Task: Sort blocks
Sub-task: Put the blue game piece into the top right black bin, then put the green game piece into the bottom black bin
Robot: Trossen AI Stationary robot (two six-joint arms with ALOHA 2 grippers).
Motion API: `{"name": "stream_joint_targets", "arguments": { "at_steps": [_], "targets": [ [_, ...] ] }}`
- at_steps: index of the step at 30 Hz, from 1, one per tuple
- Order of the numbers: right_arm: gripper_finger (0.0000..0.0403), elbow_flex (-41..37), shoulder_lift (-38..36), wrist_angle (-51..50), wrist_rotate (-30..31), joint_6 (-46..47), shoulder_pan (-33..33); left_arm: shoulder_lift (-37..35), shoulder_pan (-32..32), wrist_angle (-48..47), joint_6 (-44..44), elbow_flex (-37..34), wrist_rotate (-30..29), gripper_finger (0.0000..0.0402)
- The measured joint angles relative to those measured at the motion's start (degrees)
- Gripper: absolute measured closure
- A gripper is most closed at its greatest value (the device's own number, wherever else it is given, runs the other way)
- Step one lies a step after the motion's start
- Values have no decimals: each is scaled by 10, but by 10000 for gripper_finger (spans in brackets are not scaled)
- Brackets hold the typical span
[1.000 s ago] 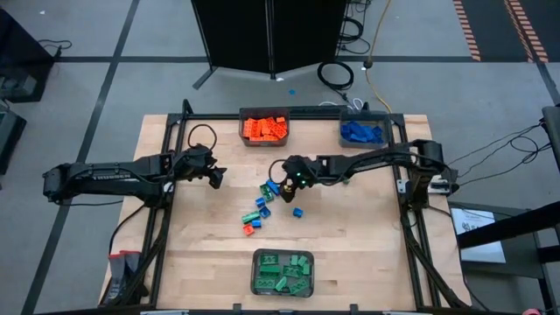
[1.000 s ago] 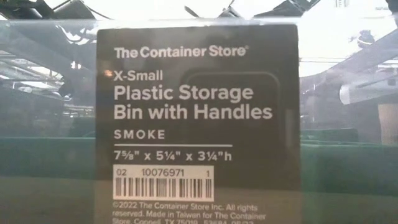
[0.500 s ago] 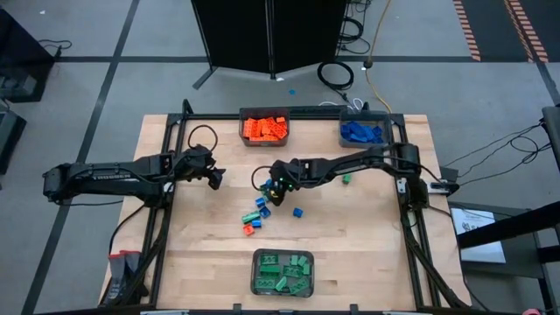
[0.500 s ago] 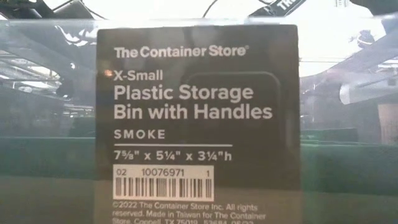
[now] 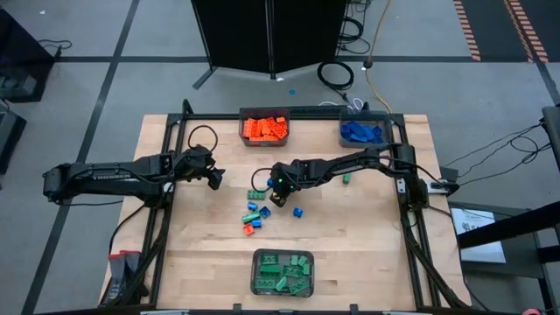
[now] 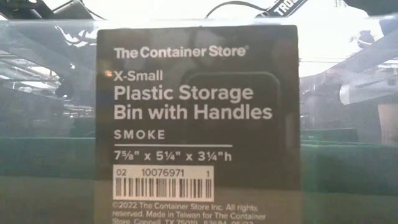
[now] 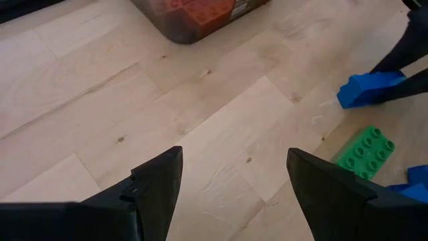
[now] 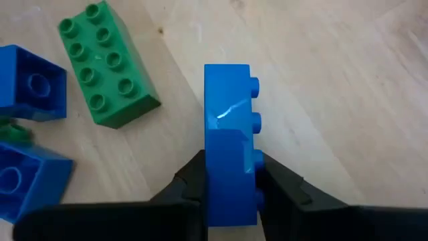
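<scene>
Several loose blocks [image 5: 256, 212] in blue, green and orange lie at the table's middle. My right gripper [image 5: 274, 186] reaches down at the far edge of this pile and is shut on a blue block [image 8: 231, 134]. A green block [image 8: 107, 63] lies flat next to it, studs up. More blue blocks [image 8: 30, 87] lie beside that. My left gripper [image 7: 234, 181] hangs open over bare wood at the table's left, and nothing is between its fingers. My right gripper pinches the blue block between its two fingers, one finger on the studded face [image 8: 253, 167] and the other on the opposite face. The fingers slant down from the table's right. The block is turned on its side, studs sideways. I cannot tell whether it is clear of the table.
A bin of orange blocks [image 5: 264, 128] and a bin of blue blocks [image 5: 364, 132] stand at the far edge; a bin of green blocks [image 5: 283, 272] stands at the near edge. One green block [image 5: 346, 178] lies alone under the right arm. A bin label [image 6: 198, 118] fills the low view.
My right gripper has gone down to the blue block at the pile's far edge.
</scene>
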Motion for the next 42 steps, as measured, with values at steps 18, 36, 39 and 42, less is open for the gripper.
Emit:
{"name": "stream_joint_targets", "arguments": {
  "at_steps": [18, 36, 39, 42],
  "targets": [
    [330, -30, -312, -285, 274, -72, -108, 0, 0, -13, 0, 0, 0, 132],
    [329, -265, -412, -239, 195, 39, -438, 0, 0, -14, -5, 0, 3, 132],
    [278, -265, -407, -218, 167, 11, -457, 0, 0, -14, -12, 0, 3, 132],
    [203, -265, -407, -192, 119, -14, -467, 0, 0, -14, -19, 0, 3, 132]
  ]
}}
